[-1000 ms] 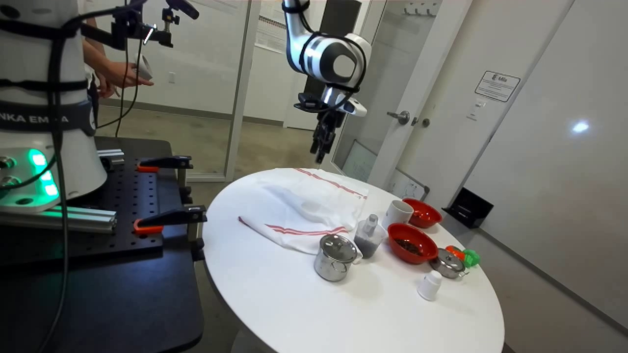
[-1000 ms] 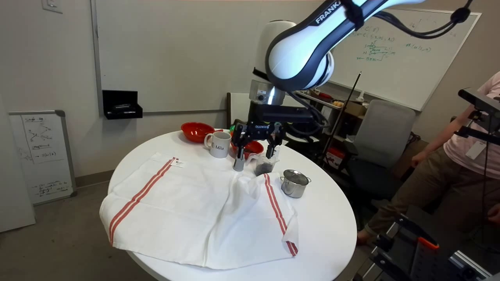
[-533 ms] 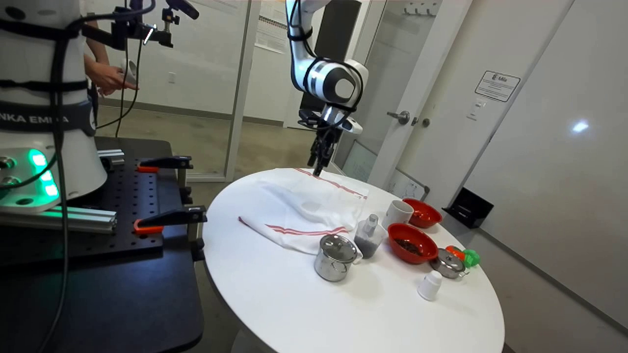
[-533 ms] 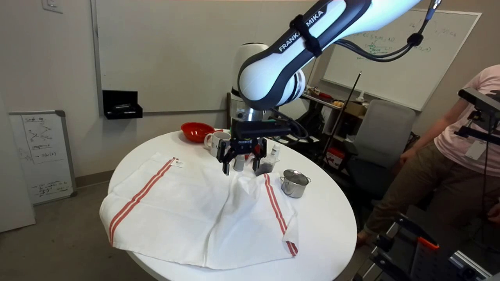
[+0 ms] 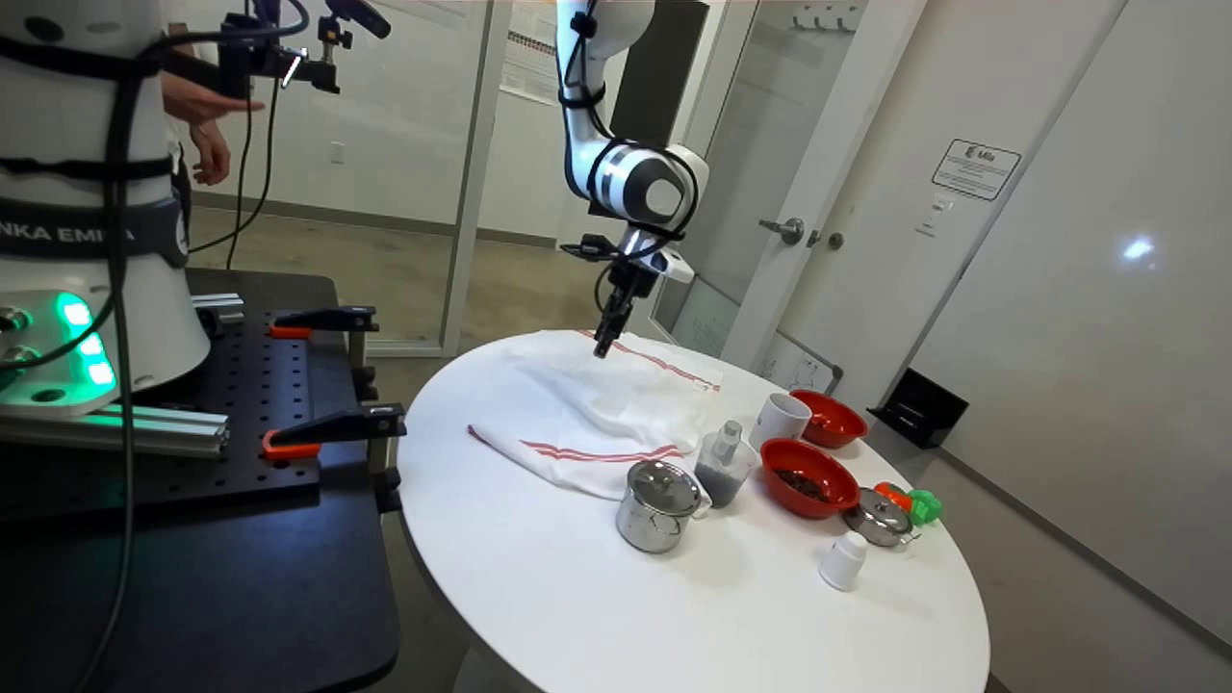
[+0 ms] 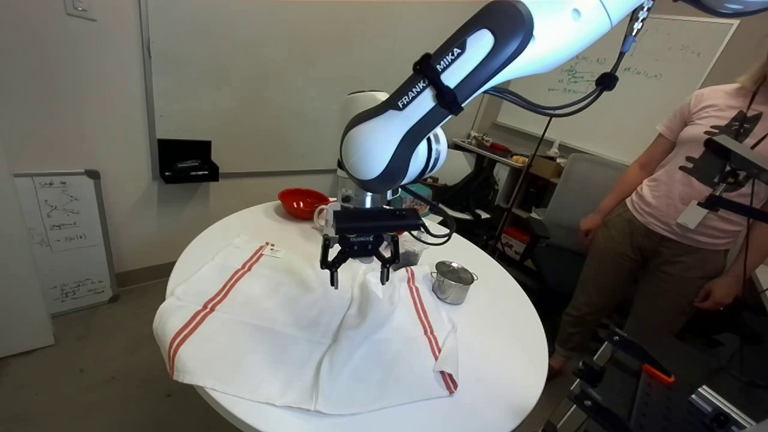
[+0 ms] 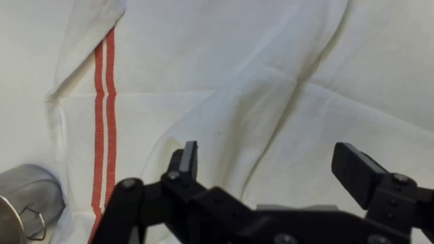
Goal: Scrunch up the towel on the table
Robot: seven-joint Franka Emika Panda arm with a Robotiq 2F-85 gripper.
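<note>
The towel point(image 6: 258, 336), white with red stripes, lies spread with a few folds on the round white table point(image 6: 498, 366). It shows in both exterior views point(image 5: 616, 395), and one edge hangs at the table's rim. In the wrist view the towel point(image 7: 169, 64) fills most of the picture, with a long crease running between the fingers. My gripper point(image 6: 359, 280) is open and empty, fingers pointing down over the towel's inner part. It also shows in an exterior view point(image 5: 604, 350) and in the wrist view point(image 7: 266, 150). Its fingertips appear to be above the cloth; any contact is unclear.
A lidded metal pot point(image 5: 647, 520) stands close beside the towel's striped edge, also in the wrist view point(image 7: 37, 196). A clear container point(image 5: 722, 476), a white mug point(image 5: 782, 420), red bowls point(image 5: 818, 510) and a white shaker point(image 5: 843, 561) stand farther along. A person point(image 6: 690, 180) stands nearby.
My gripper has moved down over the towel, away from the mug and clear container, staying open. The towel has not visibly moved. The person has shifted.
</note>
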